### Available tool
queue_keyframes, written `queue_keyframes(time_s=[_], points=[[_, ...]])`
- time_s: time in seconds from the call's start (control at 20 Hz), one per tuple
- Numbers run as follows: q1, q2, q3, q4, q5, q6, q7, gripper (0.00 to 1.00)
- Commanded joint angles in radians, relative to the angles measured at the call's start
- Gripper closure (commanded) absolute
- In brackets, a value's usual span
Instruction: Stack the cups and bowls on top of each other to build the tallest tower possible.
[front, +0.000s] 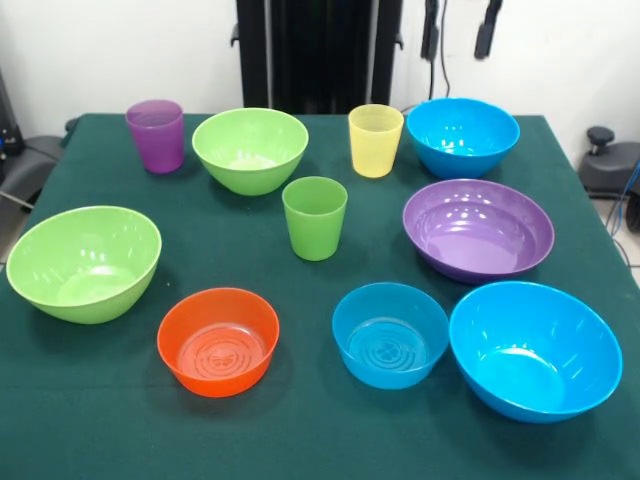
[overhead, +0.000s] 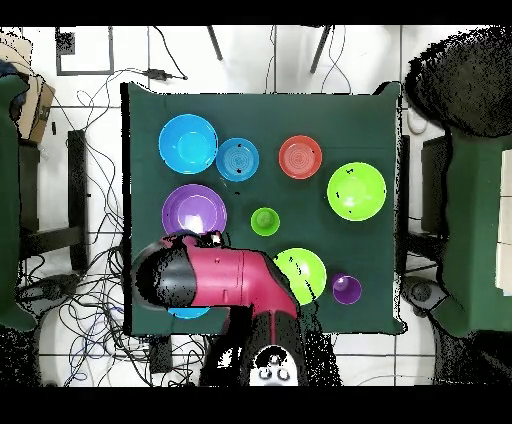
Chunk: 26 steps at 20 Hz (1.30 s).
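Nothing is stacked yet — cups and bowls sit apart on the surface (front: 300, 440), green cup (front: 314, 217) central, small blue bowl (front: 390, 334) at five o'clock; the pincer is open.

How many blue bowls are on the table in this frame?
3, all upright and separate on the green cloth in the front view: a large blue bowl at near right, a small blue bowl just left of it, another blue bowl at far right.
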Motion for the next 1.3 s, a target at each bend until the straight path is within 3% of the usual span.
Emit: queue_keyframes(time_s=[0.05,0.65,1.3], points=[[-0.019,0.181,0.035,-0.053,-0.058,-0.173,0.136,0.0],[-0.018,0.256,-0.013,-0.153,-0.054,-0.198,0.107,0.0],[0.009,0.255,-0.053,-0.195,-0.013,-0.154,0.143,0.0]])
